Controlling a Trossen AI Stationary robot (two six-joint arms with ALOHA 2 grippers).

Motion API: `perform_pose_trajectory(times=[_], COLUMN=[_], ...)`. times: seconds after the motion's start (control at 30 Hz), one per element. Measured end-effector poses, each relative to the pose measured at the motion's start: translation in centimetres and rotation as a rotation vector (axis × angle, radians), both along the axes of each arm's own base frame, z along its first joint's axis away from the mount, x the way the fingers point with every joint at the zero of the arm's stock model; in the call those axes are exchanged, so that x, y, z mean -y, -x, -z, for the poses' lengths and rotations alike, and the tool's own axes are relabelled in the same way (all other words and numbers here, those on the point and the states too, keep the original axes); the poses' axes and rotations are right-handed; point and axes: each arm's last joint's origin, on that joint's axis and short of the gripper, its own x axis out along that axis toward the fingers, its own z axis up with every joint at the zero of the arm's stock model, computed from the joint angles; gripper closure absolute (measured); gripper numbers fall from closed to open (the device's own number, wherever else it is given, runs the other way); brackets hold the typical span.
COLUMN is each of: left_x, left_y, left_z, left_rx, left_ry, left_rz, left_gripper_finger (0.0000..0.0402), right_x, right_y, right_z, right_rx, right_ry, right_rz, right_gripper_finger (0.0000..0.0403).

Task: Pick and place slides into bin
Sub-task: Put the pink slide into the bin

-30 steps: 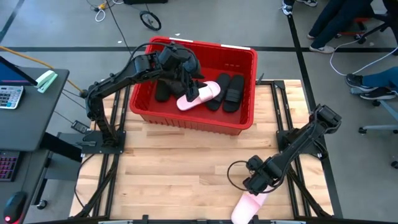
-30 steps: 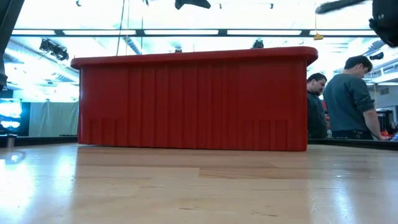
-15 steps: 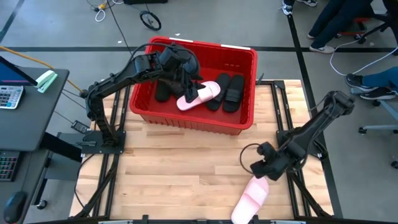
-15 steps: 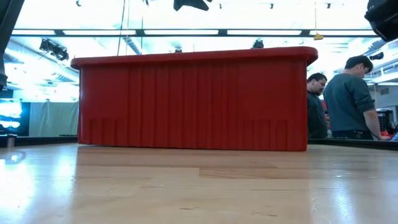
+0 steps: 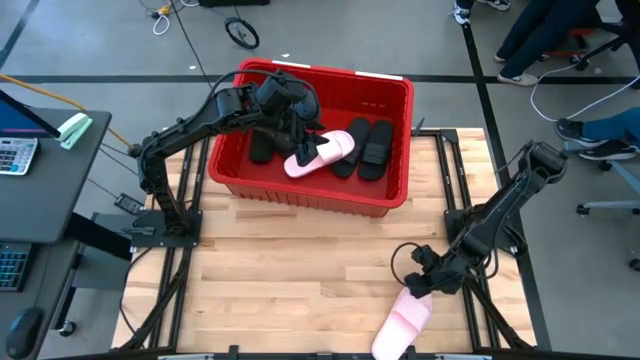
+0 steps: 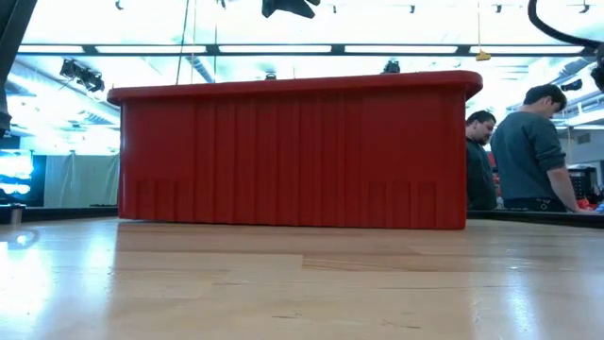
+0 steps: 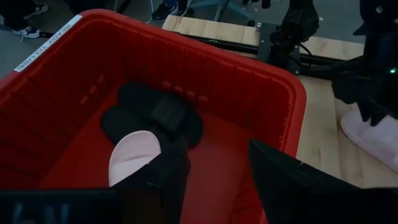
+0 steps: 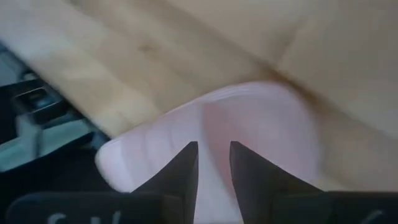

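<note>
the red bin (image 5: 310, 185) held three black slides (image 5: 375, 145) and one pink slide (image 5: 322, 154). a second pink one (image 5: 400, 325) lay at the table's near edge (bin label unreadable). the left gripper (image 5: 297, 128) stood apart over the bin; the right gripper (image 5: 425, 287) hung narrowly parted over the near pink one.

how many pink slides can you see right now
2. One pink slide lies in the red bin among black ones. The other is on the table's near edge under the right gripper. More could be hidden under the left arm.

A pale butcher-block wooden table top (image 5: 290, 260) rests on a black metal frame (image 5: 160, 290) over a grey concrete floor (image 5: 90, 40). Left of the table stands a dark desk (image 5: 50, 190) bearing a grey calculator (image 5: 14, 155). Beyond the table, long fluorescent ceiling lights (image 6: 274, 48) glow, and two people (image 6: 528, 146) stand at its right.
</note>
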Motion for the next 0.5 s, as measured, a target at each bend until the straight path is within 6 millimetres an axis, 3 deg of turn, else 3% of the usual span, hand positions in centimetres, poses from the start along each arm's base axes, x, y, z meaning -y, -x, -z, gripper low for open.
perform_pose_trajectory(times=[0.17, 0.5], left_x=[0.0, 0.01], left_y=[0.01, 0.02], left_z=[0.01, 0.03], left_rx=[-0.001, -0.004], left_ry=[0.0, 0.002], left_rz=[0.0, 0.0], left_gripper_finger=[0.0223, 0.0226], right_x=[-0.6, 0.18], right_y=[-0.54, 0.19], right_z=[-0.48, 0.38], right_rx=[0.084, -0.023], right_ry=[-0.063, 0.031], right_rz=[-0.023, -0.023], right_gripper_finger=[0.0304, 0.0304])
